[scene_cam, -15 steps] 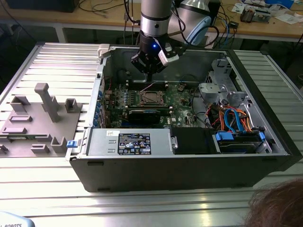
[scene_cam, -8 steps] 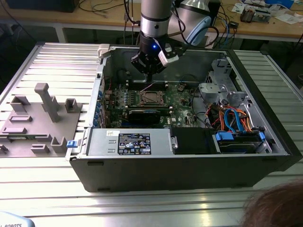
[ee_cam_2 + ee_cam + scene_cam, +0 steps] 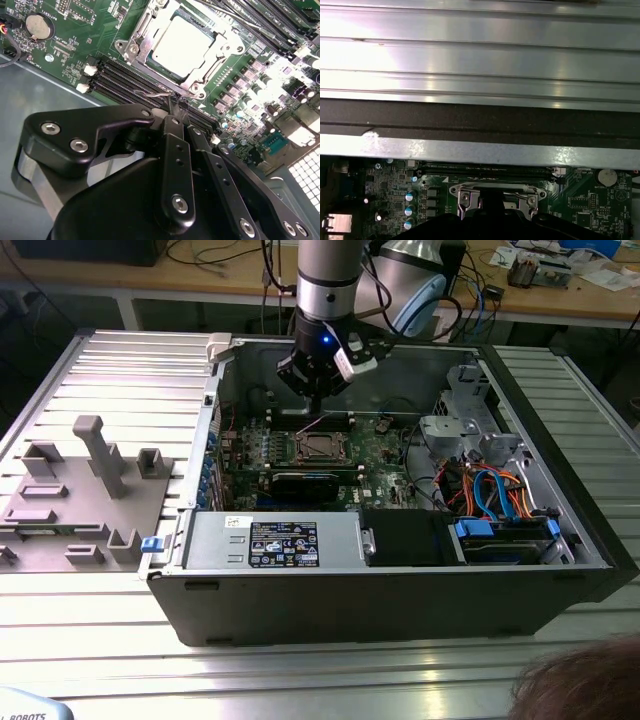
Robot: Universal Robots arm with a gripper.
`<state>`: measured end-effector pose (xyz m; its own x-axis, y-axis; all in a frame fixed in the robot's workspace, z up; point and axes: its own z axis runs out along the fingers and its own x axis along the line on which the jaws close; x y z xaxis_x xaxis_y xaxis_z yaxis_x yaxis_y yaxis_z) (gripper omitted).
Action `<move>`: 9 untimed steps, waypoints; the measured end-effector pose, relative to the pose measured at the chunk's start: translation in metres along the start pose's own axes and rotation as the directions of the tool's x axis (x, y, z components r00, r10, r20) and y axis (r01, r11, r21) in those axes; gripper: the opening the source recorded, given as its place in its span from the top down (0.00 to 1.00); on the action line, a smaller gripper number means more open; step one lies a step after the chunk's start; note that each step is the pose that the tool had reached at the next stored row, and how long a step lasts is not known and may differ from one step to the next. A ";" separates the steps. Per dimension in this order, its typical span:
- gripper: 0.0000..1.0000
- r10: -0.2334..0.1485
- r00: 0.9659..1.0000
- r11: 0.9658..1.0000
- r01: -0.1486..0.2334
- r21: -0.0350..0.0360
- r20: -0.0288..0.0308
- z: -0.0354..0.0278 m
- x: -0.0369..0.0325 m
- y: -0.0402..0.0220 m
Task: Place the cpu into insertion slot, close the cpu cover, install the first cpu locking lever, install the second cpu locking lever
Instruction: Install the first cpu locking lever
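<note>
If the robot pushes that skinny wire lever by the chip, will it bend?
Probably springy: the locking lever is thin bent wire, so it likely flexes and snaps back. It looks smooth, so the gripper might slip off it.

From my remote station I see an open computer case lying on a ribbed aluminium desk, its green motherboard exposed beside a grey power supply with a dark label. Blue and orange cables bundle at the exterior view's right of the case, and a grey fixture block with upright posts sits on the desk at the exterior view's left. A round coin battery shows on the board in the second wrist view, near black memory slots.
</note>
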<state>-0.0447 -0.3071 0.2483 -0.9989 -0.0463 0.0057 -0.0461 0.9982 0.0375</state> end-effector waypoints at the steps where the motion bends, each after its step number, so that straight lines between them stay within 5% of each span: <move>1: 0.89 0.000 1.000 1.000 0.000 0.000 0.000 0.0001 0.0000 0.0000; 9: 0.89 0.000 1.000 1.000 0.000 0.000 0.000 0.0024 0.0000 -0.0001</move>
<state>-0.0447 -0.3071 0.2459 -0.9989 -0.0463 0.0057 -0.0460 0.9982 0.0375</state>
